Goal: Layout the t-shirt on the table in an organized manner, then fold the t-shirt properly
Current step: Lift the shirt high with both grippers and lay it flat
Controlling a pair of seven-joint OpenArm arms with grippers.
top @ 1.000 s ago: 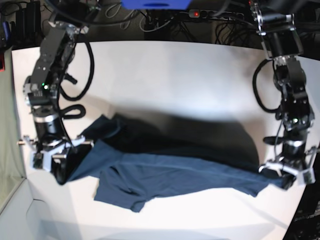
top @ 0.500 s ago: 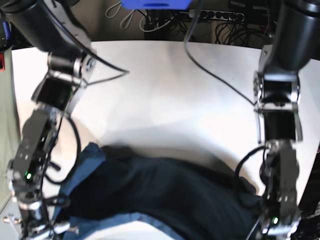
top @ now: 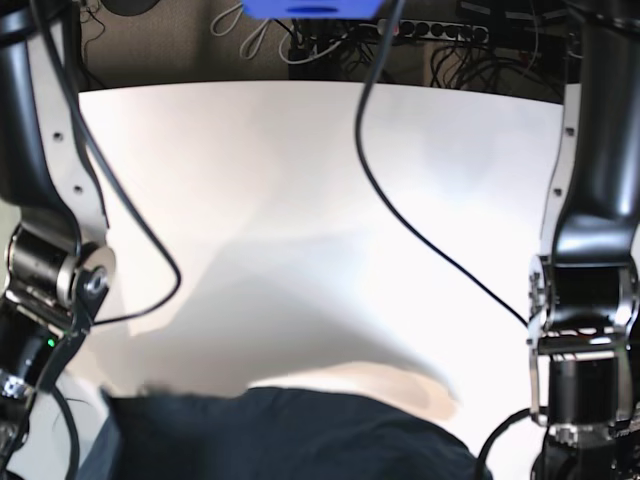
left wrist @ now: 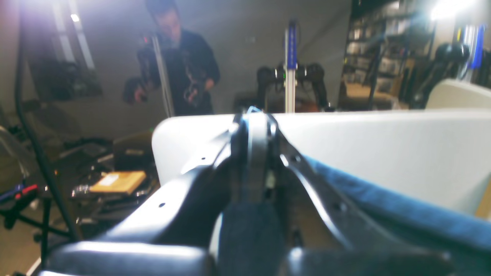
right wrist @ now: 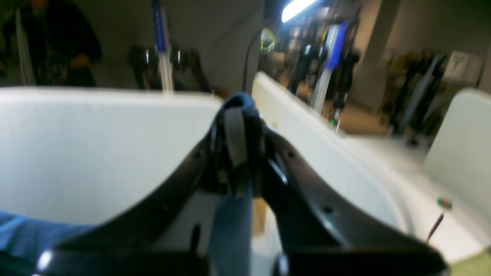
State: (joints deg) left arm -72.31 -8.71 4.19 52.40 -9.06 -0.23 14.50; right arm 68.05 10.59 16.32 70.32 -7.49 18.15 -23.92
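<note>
The dark navy t-shirt shows only along the bottom edge of the base view, held up over the white table. Both grippers are below that view's edge; only the arms show. In the left wrist view my left gripper is shut on a fold of the t-shirt, which trails off to the lower right over the table. In the right wrist view my right gripper is shut on the t-shirt, which wraps over the fingertips and hangs down between the jaws above the table.
A black cable hangs across the table's middle. Cables and a power strip lie behind the far edge. A person stands beyond the table. A cardboard box lies on the floor beside the table.
Both arms have swung toward the camera and raised the shirt. The shirt has gone from lying spread mid-table to the bottom edge of the base view, and both grippers have left that view.
</note>
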